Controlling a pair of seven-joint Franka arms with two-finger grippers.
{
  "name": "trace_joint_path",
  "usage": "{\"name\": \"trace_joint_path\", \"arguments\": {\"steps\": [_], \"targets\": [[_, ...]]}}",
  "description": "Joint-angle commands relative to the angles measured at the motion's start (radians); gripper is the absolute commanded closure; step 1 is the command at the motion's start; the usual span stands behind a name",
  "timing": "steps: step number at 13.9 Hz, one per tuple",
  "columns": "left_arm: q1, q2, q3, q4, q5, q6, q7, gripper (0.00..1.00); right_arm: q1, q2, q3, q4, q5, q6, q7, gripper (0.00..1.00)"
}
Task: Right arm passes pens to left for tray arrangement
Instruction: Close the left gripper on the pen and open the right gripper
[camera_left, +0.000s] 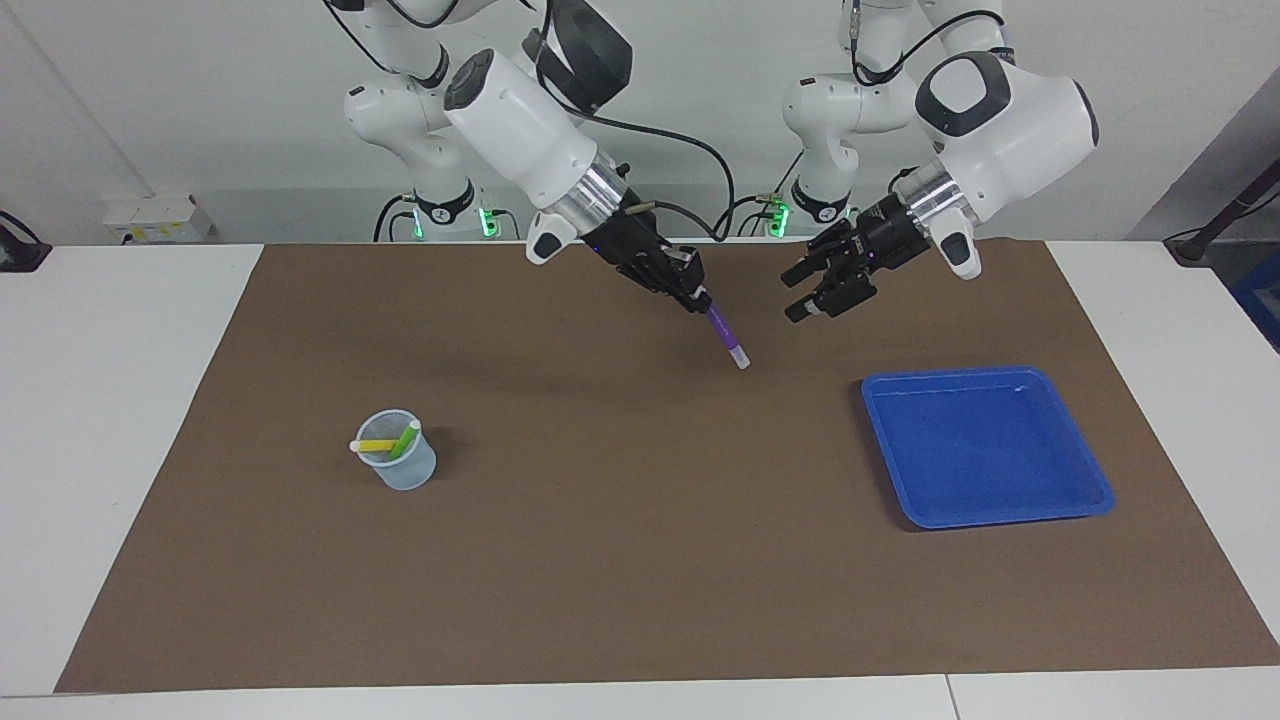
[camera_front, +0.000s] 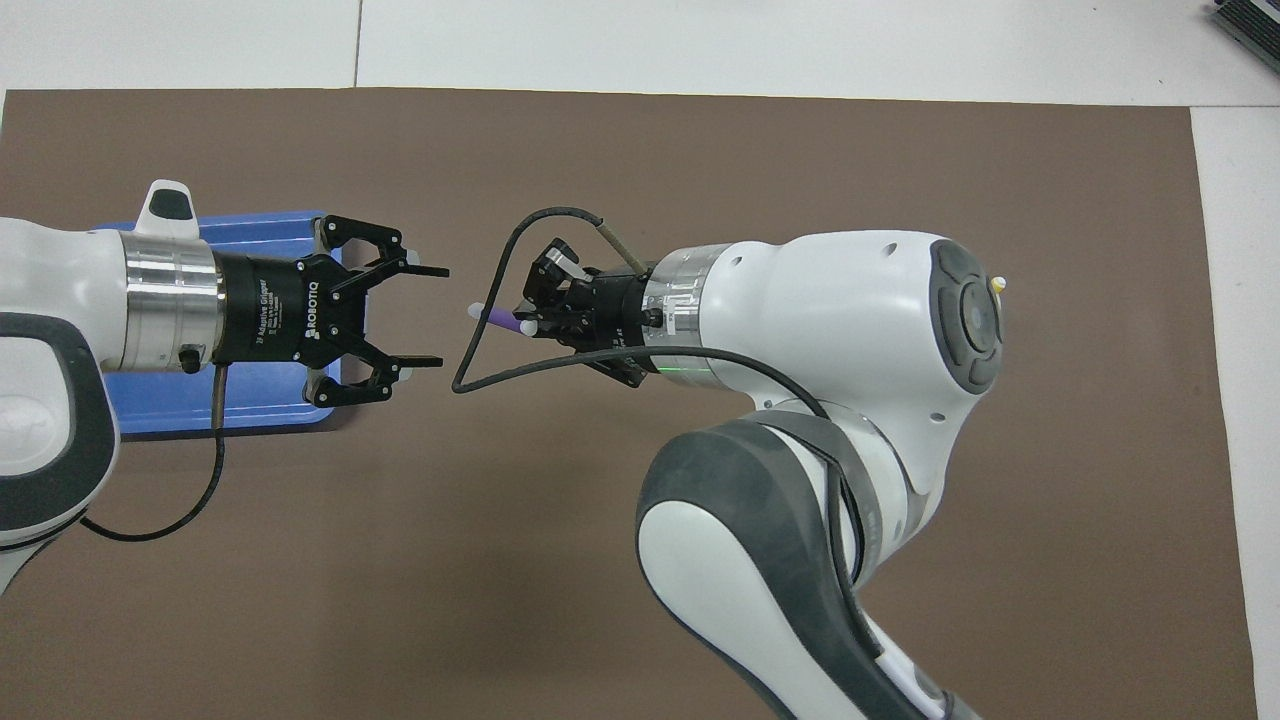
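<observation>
I see the right tool (camera_left: 700, 298) clenched on the purple pen (camera_left: 728, 340), its whitish tip slanting down toward the left tool (camera_left: 803, 296), which hangs released just beside that tip, not touching it. Under both lies the brown mat (camera_left: 640, 560) on the desk. The blue tray (camera_left: 985, 445) sits near the left tool; the cup (camera_left: 400, 465) with yellow pen (camera_left: 375, 445) and green pen (camera_left: 405, 439) stands well apart.
</observation>
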Motion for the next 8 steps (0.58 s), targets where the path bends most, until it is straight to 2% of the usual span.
{"name": "trace_joint_path", "arguments": {"steps": [1,4,6,8], "targets": [[-0.027,0.004,0.010,-0.026,-0.021,0.057,-0.006,0.23,-0.005,-0.002,-0.004,-0.003,0.028,0.009,0.001,0.94],[-0.041,0.007,0.008,-0.031,-0.022,0.097,-0.006,0.23,-0.005,0.002,-0.004,-0.001,0.028,0.011,0.003,0.94],[-0.096,0.012,0.008,-0.066,-0.022,0.175,-0.006,0.23,-0.005,0.002,-0.004,-0.001,0.028,0.011,0.003,0.94],[-0.118,0.012,0.008,-0.077,-0.022,0.189,-0.006,0.23,-0.005,0.002,-0.004,0.000,0.028,0.012,0.001,0.94]]}}
